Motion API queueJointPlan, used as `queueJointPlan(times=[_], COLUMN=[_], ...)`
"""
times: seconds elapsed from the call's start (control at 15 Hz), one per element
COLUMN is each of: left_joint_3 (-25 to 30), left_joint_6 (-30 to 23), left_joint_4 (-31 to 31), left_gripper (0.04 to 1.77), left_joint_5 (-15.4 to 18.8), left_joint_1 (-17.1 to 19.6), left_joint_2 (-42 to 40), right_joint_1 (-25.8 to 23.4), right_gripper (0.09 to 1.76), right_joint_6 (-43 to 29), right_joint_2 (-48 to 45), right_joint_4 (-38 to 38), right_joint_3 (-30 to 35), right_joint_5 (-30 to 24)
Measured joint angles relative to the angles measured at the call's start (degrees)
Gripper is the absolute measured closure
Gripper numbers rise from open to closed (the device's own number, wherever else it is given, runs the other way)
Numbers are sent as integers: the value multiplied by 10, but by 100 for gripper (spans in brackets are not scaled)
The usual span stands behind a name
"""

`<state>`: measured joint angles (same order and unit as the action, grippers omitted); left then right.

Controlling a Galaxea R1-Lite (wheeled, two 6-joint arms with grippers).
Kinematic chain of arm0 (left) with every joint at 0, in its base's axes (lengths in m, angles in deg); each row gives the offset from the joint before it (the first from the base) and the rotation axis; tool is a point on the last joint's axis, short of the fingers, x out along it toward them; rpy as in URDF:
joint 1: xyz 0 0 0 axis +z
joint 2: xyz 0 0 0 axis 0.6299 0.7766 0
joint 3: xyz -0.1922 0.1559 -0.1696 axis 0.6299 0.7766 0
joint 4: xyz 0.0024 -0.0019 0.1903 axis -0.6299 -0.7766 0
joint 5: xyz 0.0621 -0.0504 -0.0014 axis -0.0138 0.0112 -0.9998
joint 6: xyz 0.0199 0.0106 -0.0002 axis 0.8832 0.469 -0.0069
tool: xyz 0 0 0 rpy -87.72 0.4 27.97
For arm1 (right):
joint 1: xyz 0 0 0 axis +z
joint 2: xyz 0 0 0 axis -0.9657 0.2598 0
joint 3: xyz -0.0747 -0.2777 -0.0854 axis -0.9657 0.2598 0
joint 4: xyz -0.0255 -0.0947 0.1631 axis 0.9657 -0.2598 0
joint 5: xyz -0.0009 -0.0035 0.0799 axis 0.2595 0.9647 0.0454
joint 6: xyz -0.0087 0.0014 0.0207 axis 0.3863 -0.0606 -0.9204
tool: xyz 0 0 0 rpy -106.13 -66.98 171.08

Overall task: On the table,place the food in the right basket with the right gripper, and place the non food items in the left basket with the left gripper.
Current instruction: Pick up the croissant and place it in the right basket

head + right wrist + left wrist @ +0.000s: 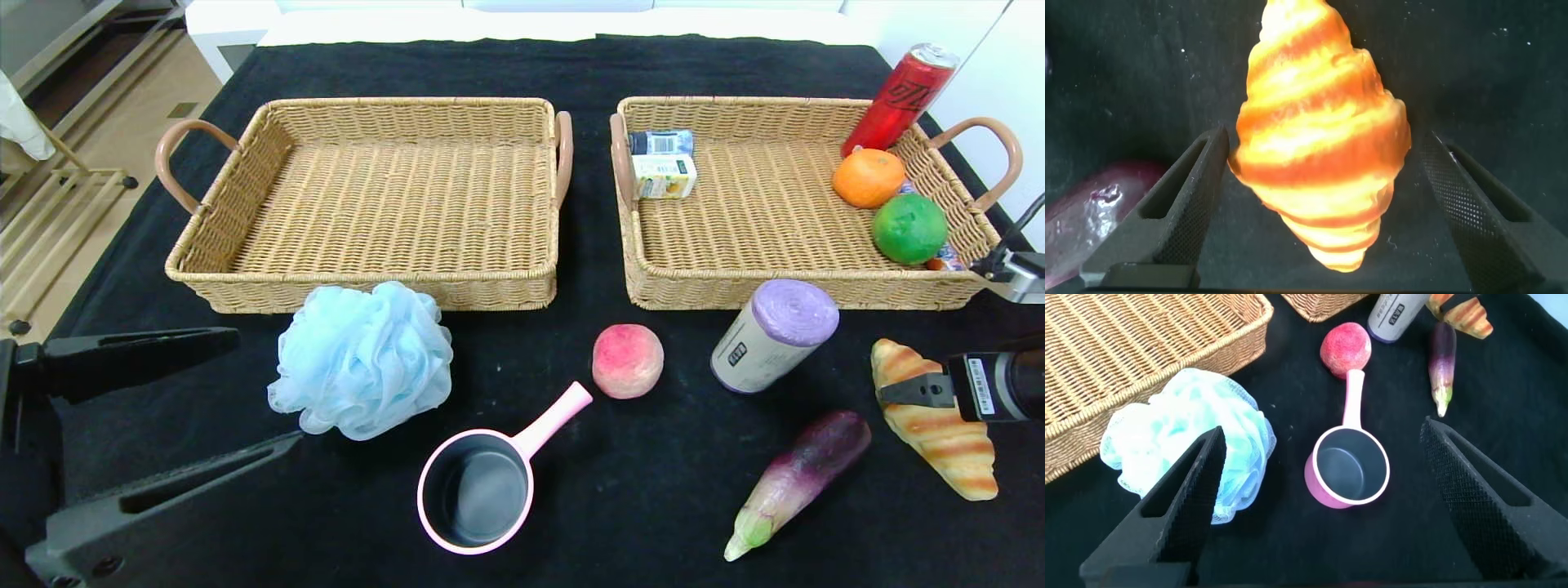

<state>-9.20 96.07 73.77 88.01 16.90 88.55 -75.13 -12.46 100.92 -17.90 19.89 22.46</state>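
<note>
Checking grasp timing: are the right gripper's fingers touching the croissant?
Apart. The right wrist view shows black cloth between each of the right gripper fingers and the croissant.

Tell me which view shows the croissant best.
The right wrist view: the croissant fills it, between the open right pincer. The head view has it partly covered by that arm; the left wrist view catches only an edge.

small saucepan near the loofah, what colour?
Saucepan: pink outside and handle, dark grey inside. The head view shows it best.
</note>
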Motion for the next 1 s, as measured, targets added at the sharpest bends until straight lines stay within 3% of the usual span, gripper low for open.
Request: queueJointPlan(times=[0.67,1.0], left_joint_3=[1,0], left_joint_6=[9,9], left_joint_4=[0,-1], left_gripper=[9,9], left_joint_5=[0,0], left_joint_1=[0,0], left_joint_2=[-3,-4], right_joint_1=[2,3], right_gripper=[14,75], right_joint_6=[2,1], right_joint_2=[17,21], right_joint_4=[0,1], right_joint_3=[5,6], right_joint_5=[0,1])
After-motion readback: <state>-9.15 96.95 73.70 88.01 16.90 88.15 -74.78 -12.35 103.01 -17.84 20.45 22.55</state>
